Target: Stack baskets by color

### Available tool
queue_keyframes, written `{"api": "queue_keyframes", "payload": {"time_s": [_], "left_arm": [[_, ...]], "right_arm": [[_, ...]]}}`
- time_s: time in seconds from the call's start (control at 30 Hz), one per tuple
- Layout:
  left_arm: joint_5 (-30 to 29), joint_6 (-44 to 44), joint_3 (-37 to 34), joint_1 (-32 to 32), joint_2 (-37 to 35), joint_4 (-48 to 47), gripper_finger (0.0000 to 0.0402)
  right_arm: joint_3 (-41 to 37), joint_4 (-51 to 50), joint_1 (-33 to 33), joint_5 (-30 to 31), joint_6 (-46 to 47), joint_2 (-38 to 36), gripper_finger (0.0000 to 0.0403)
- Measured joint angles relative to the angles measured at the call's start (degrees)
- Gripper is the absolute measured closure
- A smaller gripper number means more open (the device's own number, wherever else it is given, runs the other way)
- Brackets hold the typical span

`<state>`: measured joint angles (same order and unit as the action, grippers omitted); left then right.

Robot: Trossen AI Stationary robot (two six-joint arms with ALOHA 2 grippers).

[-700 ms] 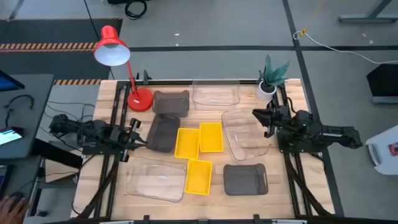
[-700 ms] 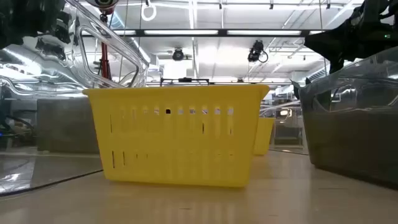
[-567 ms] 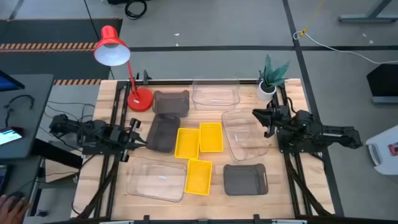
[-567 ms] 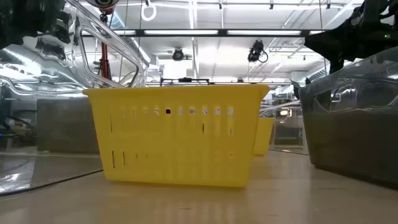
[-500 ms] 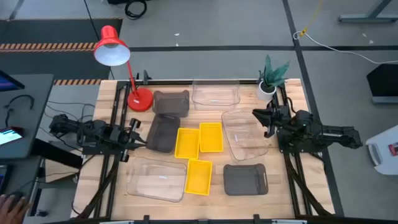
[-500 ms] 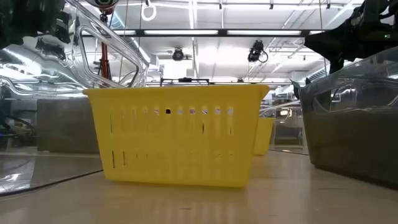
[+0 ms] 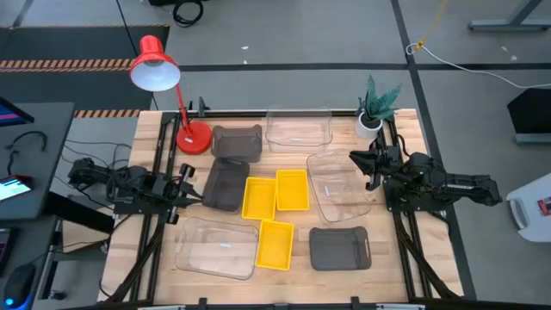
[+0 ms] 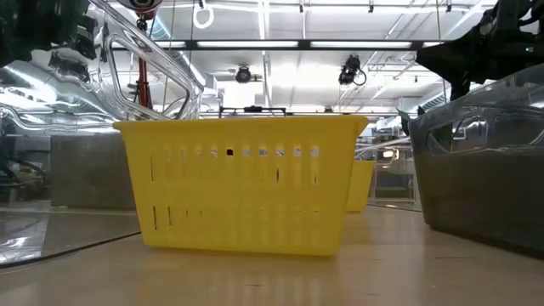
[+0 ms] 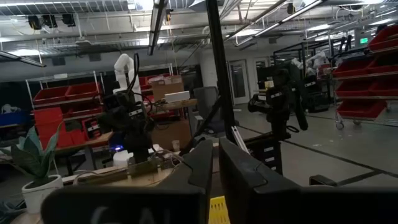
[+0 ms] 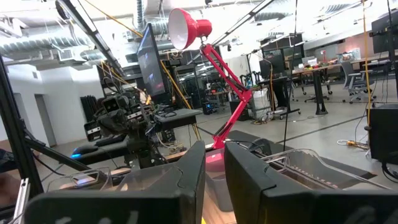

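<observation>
Nine baskets stand on their bases on the wooden table. Three are dark grey. Three are yellow; the nearest of them fills the low view. Three are clear. My left gripper hangs at the table's left side beside the middle grey basket, pointing right, shut and holding nothing. My right gripper hangs above the right rim of the middle clear basket, pointing left, shut but for a thin slit, with nothing in it.
A red desk lamp stands at the far left corner, its head reaching beyond the table. A small potted plant stands at the far right corner. Bare wood shows along the near edge and between the baskets.
</observation>
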<state>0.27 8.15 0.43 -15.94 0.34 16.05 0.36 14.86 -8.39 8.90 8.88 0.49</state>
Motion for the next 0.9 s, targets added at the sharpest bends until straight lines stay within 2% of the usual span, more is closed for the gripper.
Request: {"api": "queue_keyframes", "payload": {"time_s": [0.9], "left_arm": [[0.0,0.0,0.0,0.0,0.0,0.0,0.0375]], "right_arm": [[0.0,0.0,0.0,0.0,0.0,0.0,0.0337]]}}
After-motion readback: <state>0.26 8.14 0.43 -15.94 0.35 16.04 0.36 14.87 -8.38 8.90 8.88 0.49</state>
